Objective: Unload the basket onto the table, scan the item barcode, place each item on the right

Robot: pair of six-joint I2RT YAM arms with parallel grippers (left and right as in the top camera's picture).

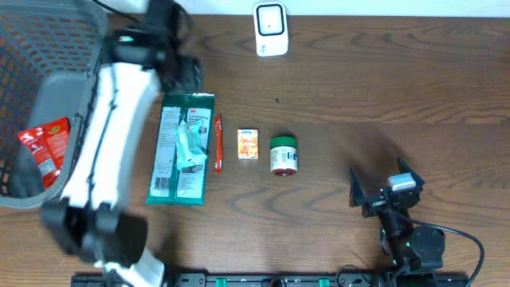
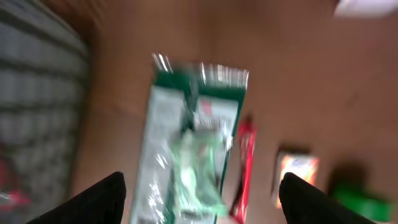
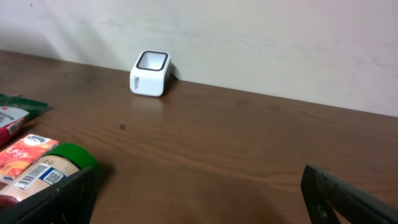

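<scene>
- The wire basket (image 1: pixel 36 48) fills the table's 9 to 10 o'clock corner in the overhead view. A red packet (image 1: pixel 44 145) lies inside it.
- The left arm (image 1: pixel 107 135) reaches from the near edge toward 12 o'clock, along the basket's right side.
- The left gripper (image 2: pixel 202 182) has its fingers (image 2: pixel 102 200) spread wide with nothing between them. Its wrist view is blurred, looking down on the green package.
- The green package (image 1: pixel 182 147) lies flat on the table just right of the arm, its long side running 12 to 6 o'clock.
- A red stick-shaped item (image 1: pixel 217 143) lies just beside the package's 3 o'clock edge.
- A small orange box (image 1: pixel 249 144) sits at 3 o'clock from the stick, apart from it.
- A green-lidded jar (image 1: pixel 283 155) lies near the box at its 3 o'clock. A barcode shows on its label in the right wrist view.
- The white scanner (image 1: pixel 271 30) stands at 12 o'clock by the far edge, well apart from the row of items.
- The right gripper (image 1: pixel 381 183) is at 4 o'clock, jaws spread and empty.
</scene>
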